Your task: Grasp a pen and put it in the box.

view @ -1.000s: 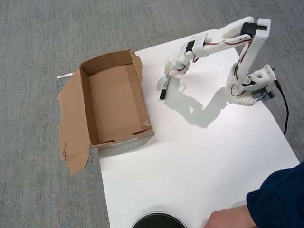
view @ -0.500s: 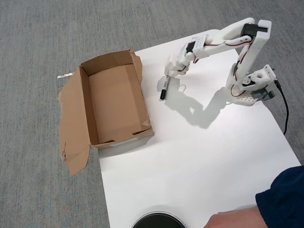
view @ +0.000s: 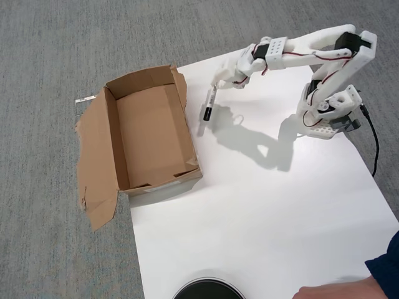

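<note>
The pen [view: 210, 101], white barrel with a black end pointing down-left, hangs from my gripper [view: 218, 81] in the overhead view. The gripper is shut on the pen's upper end and holds it above the white sheet, so that the pen casts a shadow below it. The pen is just right of the box's right wall, near its far corner. The brown cardboard box [view: 111, 134] lies open and empty at the sheet's left edge, with torn flaps splayed out on its left side.
A white sheet [view: 262, 218] covers the grey carpet. The arm's base [view: 330, 112] stands at the upper right, with a black cable [view: 375, 146] trailing off it. A black round object [view: 207, 290] and a person's hand [view: 343, 289] sit at the bottom edge.
</note>
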`<action>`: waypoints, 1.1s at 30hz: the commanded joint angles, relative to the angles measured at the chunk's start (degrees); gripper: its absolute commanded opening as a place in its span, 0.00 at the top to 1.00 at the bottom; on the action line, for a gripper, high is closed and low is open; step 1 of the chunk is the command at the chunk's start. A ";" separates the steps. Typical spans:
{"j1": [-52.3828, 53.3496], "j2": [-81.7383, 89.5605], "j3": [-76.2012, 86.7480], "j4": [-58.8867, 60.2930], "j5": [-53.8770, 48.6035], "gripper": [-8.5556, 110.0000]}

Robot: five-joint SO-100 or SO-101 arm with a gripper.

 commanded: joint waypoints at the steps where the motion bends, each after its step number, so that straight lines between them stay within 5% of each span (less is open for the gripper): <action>1: 0.04 5.89 -0.57 -0.62 -0.04 0.92; 33: -5.49 25.40 -7.16 -8.00 -0.04 0.92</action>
